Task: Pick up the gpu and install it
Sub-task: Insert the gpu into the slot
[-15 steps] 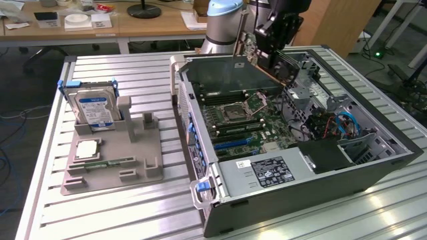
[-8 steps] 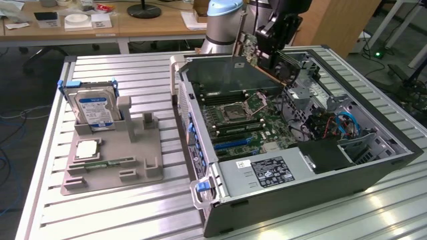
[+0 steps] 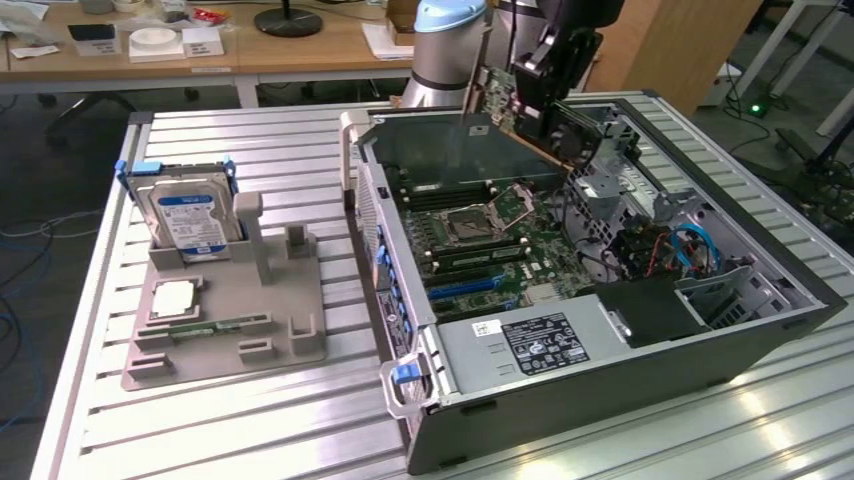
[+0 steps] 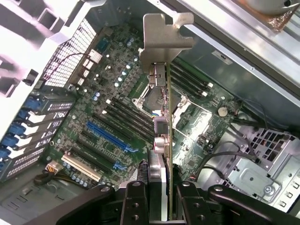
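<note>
The gpu (image 3: 523,108) hangs tilted in the air above the far end of the open computer case (image 3: 747,330), with my gripper (image 3: 558,72) shut on it. In the wrist view the gpu (image 4: 168,117) is edge-on, its silver bracket (image 4: 166,33) pointing away from me, held between my gripper (image 4: 160,202) fingers (image 4: 133,201). Beneath it lies the green motherboard (image 4: 117,79) with a blue slot (image 4: 108,137) and the processor socket (image 4: 151,96). The card is well above the board and touches nothing.
In the case, the power supply (image 3: 534,342) sits near the front edge and a drive cage (image 3: 727,295) with blue cables is at the exterior view's right. A grey holder (image 3: 227,320) at the left carries a hard drive (image 3: 191,215), a processor (image 3: 174,298) and a memory stick (image 3: 220,325).
</note>
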### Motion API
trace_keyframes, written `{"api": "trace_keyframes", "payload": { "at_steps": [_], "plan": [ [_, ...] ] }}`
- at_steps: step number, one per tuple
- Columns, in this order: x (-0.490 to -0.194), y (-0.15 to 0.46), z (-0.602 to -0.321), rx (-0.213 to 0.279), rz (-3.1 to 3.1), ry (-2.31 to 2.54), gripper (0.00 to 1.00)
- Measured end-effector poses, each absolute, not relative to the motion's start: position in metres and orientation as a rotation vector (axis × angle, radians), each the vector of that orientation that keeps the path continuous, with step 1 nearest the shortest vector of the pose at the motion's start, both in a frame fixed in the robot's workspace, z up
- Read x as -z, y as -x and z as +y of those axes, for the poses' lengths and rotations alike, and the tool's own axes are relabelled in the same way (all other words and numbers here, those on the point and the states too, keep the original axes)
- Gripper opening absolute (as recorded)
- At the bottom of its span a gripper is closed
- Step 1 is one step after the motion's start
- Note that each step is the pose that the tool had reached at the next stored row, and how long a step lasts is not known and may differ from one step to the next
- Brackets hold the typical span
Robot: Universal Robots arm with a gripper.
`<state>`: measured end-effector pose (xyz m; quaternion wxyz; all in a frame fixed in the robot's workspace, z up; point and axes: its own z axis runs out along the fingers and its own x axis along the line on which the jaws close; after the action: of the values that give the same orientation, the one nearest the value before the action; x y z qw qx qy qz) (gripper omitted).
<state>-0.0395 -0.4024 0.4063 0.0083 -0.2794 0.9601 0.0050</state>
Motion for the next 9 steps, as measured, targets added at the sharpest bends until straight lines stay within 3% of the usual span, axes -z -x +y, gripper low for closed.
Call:
{"api": "trace_keyframes", "payload": {
  "at_steps": [9],
  "plan": [
    [-0.4059,0.0396,-0.4024,-0.017,2.938,1.067,0.28]
  ]
}}
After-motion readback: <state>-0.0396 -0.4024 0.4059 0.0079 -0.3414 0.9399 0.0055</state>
